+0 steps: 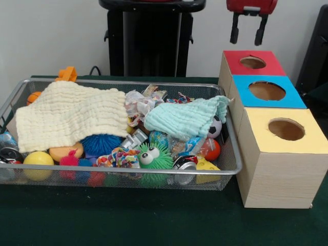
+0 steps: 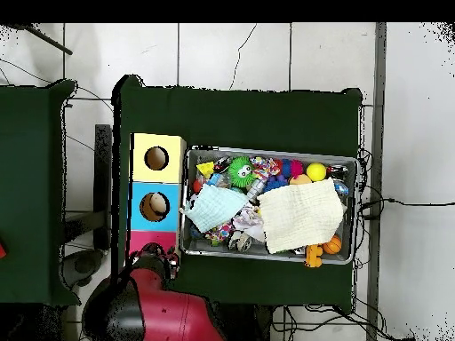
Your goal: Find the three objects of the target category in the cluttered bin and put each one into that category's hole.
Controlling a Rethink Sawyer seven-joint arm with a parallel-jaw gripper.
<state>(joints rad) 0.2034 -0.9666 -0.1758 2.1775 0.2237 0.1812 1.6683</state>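
Observation:
The wire mesh bin (image 1: 128, 173) stands on the green table, full of toys; it also shows in the overhead view (image 2: 267, 149). A cream cloth (image 1: 72, 115) and a mint cloth (image 1: 184, 118) cover much of what lies inside. The red-surrounded hole (image 1: 252, 62) is in the farthest of three wooden boxes to the right of the bin. My gripper (image 1: 247, 35) hangs open and empty above that red box, well clear of it. In the overhead view the arm (image 2: 160, 306) hides most of the red box top (image 2: 140, 238).
The blue-surrounded hole (image 1: 266, 90) and the yellow-surrounded hole (image 1: 286, 129) lie nearer the camera. Uncovered toys include a green fuzzy toy with eyes (image 1: 154, 156), a blue spiky ball (image 1: 100, 143), a yellow ball (image 1: 37, 159), a small football (image 1: 215, 127) and a red ball (image 1: 210, 148).

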